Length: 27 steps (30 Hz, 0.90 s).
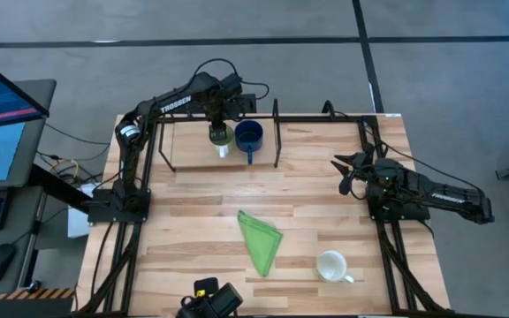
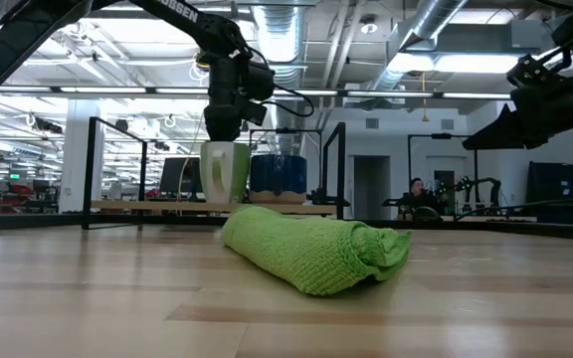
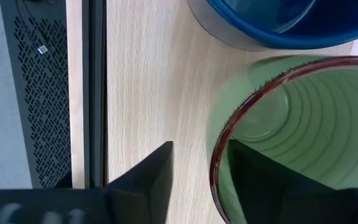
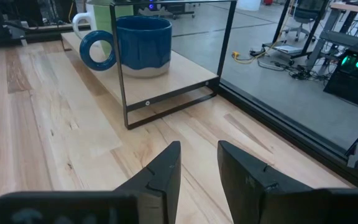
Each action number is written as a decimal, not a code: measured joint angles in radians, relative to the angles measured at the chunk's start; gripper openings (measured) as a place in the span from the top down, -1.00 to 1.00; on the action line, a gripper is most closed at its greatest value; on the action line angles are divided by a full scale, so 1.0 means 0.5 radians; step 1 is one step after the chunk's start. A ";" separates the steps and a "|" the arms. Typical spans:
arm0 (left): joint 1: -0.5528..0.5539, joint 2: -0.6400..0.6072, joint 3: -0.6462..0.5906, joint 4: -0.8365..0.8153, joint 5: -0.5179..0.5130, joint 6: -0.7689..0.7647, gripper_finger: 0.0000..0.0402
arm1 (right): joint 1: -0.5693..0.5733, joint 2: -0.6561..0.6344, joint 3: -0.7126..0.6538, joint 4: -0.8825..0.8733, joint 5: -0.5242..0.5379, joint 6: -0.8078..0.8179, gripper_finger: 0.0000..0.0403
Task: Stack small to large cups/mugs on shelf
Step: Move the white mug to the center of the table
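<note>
Two mugs stand on the shelf [image 1: 170, 152] at the desk's far edge, one white mug [image 1: 331, 265] waits near the front edge.

Left gripper [image 1: 218, 124] hangs over the light green mug [image 1: 220, 136], one finger [image 3: 148, 180] outside the wall and the other inside, straddling the rim [image 3: 219, 134]; whether it clamps the wall or has let go, I cannot tell; the dark blue mug [image 1: 249, 135] stands just beside the green one on the shelf's wooden base, handle toward the desk's middle; right gripper [image 1: 353, 171] hovers near the desk's right edge, fingers [image 4: 160, 171] slightly apart and grasping nothing; a folded green cloth [image 1: 260, 238] lies between the shelf and the front edge; the white mug sits toward the front right corner, well apart from both grippers.
</note>
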 joint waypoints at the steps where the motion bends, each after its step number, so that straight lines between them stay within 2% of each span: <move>1: 0.000 0.000 0.000 -0.009 0.001 0.000 0.20 | -0.001 0.000 0.000 0.000 0.000 0.000 0.37; 6: -0.001 0.000 0.000 -0.017 0.001 0.000 -0.05 | 0.000 0.000 0.000 0.000 0.000 0.002 0.37; 10: -0.001 -0.004 0.002 -0.031 0.007 -0.011 -0.13 | 0.000 0.000 0.000 0.000 0.000 0.002 0.37; 27: -0.001 -0.007 0.314 -0.291 -0.001 -0.036 -0.14 | -0.001 -0.001 0.000 0.001 0.000 0.001 0.37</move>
